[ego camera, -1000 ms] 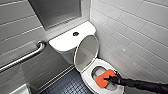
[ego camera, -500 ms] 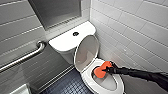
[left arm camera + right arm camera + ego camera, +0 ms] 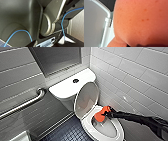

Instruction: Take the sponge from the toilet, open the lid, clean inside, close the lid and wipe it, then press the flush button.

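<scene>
While the lid [image 3: 86, 99] stands raised, right end effector [image 3: 106, 113] clamped on the sponge [image 3: 99, 117], over the toilet [image 3: 64, 89].

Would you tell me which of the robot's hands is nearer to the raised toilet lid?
Right. The right hand holds the sponge at the bowl's rim, just in front of the upright lid. The left wrist camera faces the robot's dark body, apparently tucked back from it.
</scene>
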You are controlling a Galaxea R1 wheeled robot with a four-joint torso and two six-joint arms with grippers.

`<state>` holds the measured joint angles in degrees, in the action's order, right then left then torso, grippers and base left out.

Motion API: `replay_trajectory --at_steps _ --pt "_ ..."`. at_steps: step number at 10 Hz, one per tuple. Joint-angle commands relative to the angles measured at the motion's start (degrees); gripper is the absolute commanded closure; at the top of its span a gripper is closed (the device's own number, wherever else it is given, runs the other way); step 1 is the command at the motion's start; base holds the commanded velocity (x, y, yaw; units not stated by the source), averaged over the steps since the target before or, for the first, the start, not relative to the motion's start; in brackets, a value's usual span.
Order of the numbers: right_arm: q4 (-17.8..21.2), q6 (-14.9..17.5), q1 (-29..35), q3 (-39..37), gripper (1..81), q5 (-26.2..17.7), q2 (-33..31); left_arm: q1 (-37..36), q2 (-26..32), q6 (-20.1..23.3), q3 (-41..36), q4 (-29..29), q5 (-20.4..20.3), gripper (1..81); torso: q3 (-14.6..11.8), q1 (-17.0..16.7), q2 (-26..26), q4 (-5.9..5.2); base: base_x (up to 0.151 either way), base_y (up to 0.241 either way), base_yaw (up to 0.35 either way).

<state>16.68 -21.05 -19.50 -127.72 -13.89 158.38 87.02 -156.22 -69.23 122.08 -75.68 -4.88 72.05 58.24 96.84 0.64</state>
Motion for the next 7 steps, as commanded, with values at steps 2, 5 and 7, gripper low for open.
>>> replay_trajectory --at_steps 2,5,7 --pt "1.43 -1.80 8.47 -8.50 81.1 -2.11 4.87 2.32 -0.50 0.06 0.36 -0.35 1.62 1.0 0.00 0.00 0.00 0.00 0.000 0.000 0.000" --pt "1.26 -5.31 4.16 -1.54 81.1 -0.80 -0.54 2.33 -0.93 0.06 0.89 -0.43 1.54 1.0 0.00 0.00 0.00 0.00 0.000 0.000 0.000" --pt "1.34 -5.40 1.18 6.27 81.1 3.78 -6.12 2.24 -1.20 0.06 0.97 -0.70 1.54 1.0 0.00 0.00 0.00 0.00 0.000 0.000 0.000"
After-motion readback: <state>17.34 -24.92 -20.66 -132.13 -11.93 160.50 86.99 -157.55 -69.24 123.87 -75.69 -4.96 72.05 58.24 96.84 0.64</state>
